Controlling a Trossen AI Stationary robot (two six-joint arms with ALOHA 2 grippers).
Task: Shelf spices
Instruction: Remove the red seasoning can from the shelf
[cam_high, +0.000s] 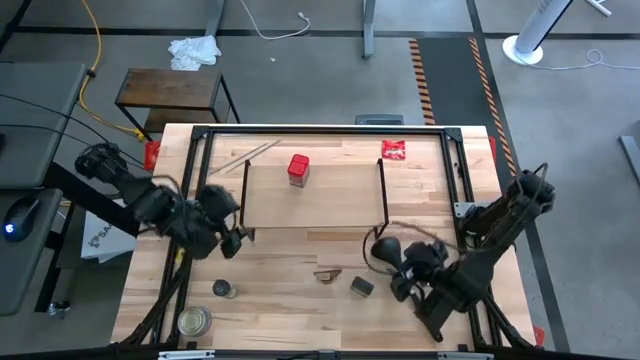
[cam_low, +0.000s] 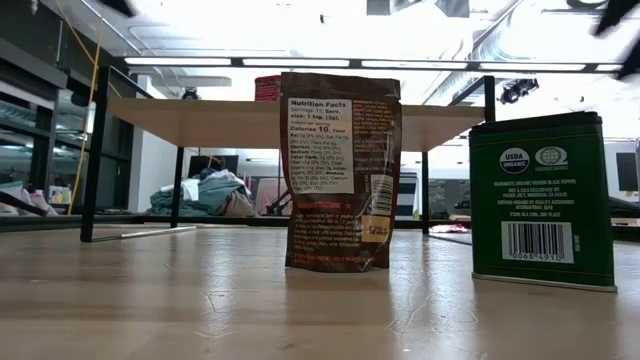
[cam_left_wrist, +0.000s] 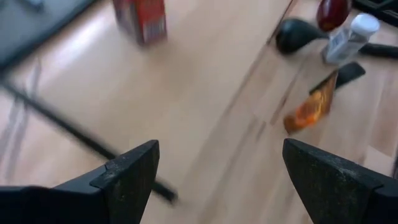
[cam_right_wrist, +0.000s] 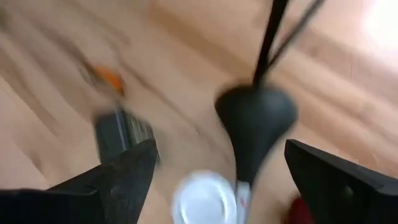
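Plywood formed the flat top of the shelf (cam_high: 320, 195), which stood on thin black wire legs near the centre of the butcher-block table (cam_high: 280, 300). One spice, the red square tin (cam_high: 298, 169), stood upright on the shelf top toward its eleven o'clock corner. A flat red packet (cam_high: 393, 150) lay on the table just past the shelf's one o'clock corner.

At about six o'clock from the shelf, on the open table, a brown pouch (cam_high: 328, 274) and a dark tin (cam_high: 362, 286) sat just beside each other; the low view showed the pouch (cam_low: 340, 170) standing upright and the tin (cam_low: 545, 200) as green, to its right. Near the table's seven o'clock corner stood a dark-lidded glass jar (cam_high: 223, 289) and, closer to the edge, a wider clear glass jar with a metal lid (cam_high: 194, 321).

The left claw (cam_high: 230, 240) hung at the shelf's seven o'clock corner, its fingers (cam_left_wrist: 134, 174) spread wide and empty. The right claw (cam_high: 390, 255) hung at the shelf's five o'clock corner, fingers (cam_right_wrist: 127, 174) also spread wide with nothing between them. Its wrist view showed a white-capped jar (cam_right_wrist: 202, 198) standing on the table just below it; the left wrist view caught the same jar (cam_left_wrist: 348, 38) farther off.
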